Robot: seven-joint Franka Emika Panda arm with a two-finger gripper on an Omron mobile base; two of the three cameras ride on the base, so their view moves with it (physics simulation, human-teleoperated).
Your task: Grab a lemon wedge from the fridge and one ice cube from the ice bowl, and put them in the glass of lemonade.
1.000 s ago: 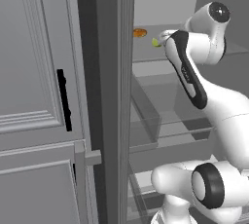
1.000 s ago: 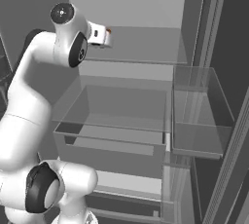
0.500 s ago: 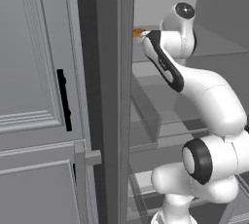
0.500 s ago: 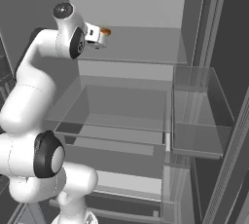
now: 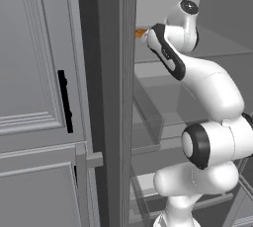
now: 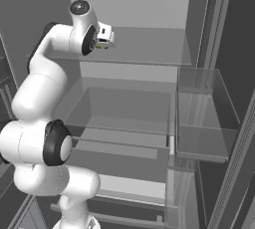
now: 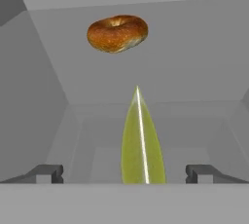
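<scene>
Reaching into the open fridge (image 6: 149,4), the white arm had its gripper (image 7: 124,172) up at the top glass shelf (image 6: 149,56), with both dark fingertips (image 7: 46,173) set wide apart and nothing held between them. In the hand view the lemon wedge (image 7: 141,142), a slim yellow-green sliver with a pale ridge down its middle, lay on the shelf in the gap between the spread fingers, touching neither of them as far as could be seen. Beyond it on the same pale grey shelf sat a browned bagel (image 7: 117,33), well apart from the wedge and nearer the back wall. From the right base view a speck of yellow-green showed just under the hand at the shelf's left end. The fridge interior was plain pale grey, with a second glass shelf (image 6: 124,118) lower down and a clear door bin (image 6: 204,118) to the right at about the middle level. In the left base view the dark edge of the fridge door (image 5: 111,97) stood upright across the middle, and a light grey panelled cabinet (image 5: 34,73) with a black handle (image 5: 64,101) took up the left side; a sliver of orange showed just beside the door edge at shelf height.
</scene>
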